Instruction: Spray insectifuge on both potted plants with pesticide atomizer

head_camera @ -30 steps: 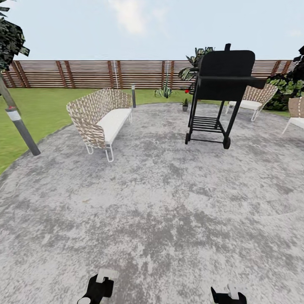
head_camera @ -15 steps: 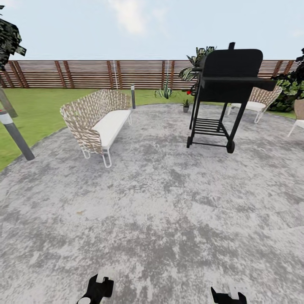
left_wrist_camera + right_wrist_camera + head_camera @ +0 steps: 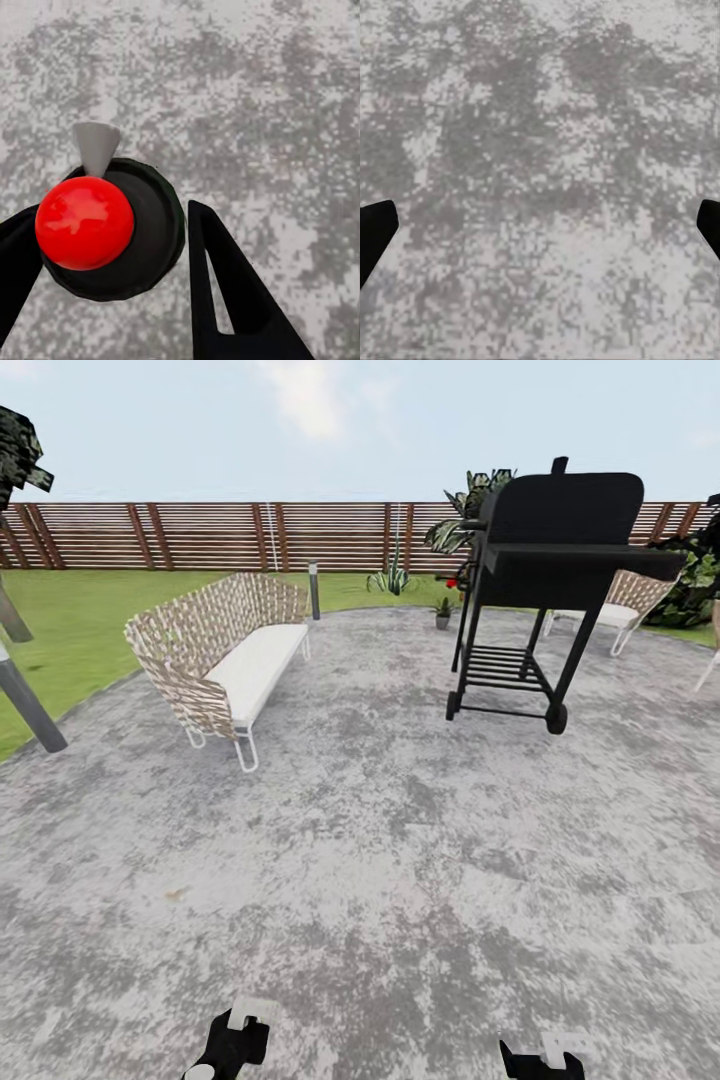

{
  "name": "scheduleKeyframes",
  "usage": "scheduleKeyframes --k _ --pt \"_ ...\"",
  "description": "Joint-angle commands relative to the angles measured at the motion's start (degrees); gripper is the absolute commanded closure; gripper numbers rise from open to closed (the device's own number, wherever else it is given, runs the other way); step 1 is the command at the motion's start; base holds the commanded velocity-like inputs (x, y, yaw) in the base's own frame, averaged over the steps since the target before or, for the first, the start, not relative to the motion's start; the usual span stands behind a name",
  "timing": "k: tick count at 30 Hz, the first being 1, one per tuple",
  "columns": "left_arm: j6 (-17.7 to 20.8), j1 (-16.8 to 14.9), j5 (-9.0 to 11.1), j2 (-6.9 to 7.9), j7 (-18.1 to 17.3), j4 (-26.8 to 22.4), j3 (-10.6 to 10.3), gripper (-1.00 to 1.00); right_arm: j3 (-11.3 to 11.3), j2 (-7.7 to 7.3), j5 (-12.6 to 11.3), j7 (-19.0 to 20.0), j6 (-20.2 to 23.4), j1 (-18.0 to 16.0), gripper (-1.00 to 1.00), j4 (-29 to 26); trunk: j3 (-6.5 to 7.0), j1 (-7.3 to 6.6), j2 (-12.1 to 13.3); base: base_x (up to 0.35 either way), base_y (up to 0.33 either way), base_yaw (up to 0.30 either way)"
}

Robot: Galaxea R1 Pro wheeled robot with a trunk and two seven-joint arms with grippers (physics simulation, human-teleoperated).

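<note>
Between my left gripper's (image 3: 112, 255) two black fingers sits the pesticide atomizer (image 3: 112, 232), seen from above: a round dark body, a glossy red top and a small grey nozzle pointing away from my wrist. One finger (image 3: 232, 300) lies close along the bottle's side and the other presses at the opposite edge, so I am clamped on it. Below it lies mottled grey stone paving (image 3: 262, 90). My right gripper (image 3: 540, 232) is spread wide with nothing between its tips, only the same paving (image 3: 540, 150) beneath. From my head, both grippers sit at the lower edge, the left gripper (image 3: 232, 1045) and the right gripper (image 3: 542, 1060), over the broad paved circle (image 3: 380, 840). Ahead on the left stands a woven bench with a white cushion (image 3: 225, 655), and on the right a black wheeled grill (image 3: 545, 575). Far across the paving, near its edge and just left of the grill's legs, one small potted plant (image 3: 442, 610) stands. Behind it are a spiky agave (image 3: 392, 577), green lawn (image 3: 80, 620) and the brown slatted fence (image 3: 220, 535).
</note>
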Motion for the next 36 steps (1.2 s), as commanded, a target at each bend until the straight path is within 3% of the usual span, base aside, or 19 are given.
scheduleKeyframes --k 1,36 --pt "-0.21 -0.04 0.52 -0.01 0.26 0.06 -0.51 1.0 0.42 -0.02 -0.62 0.29 -0.19 -0.04 -1.0 0.07 -0.05 0.03 -0.02 0.339 0.0 0.0" --pt "-0.21 -0.04 0.52 0.0 0.26 0.06 -0.51 1.0 0.42 -0.02 -0.62 0.29 -0.19 -0.04 -1.0 0.07 -0.05 0.03 -0.02 0.339 0.0 0.0"
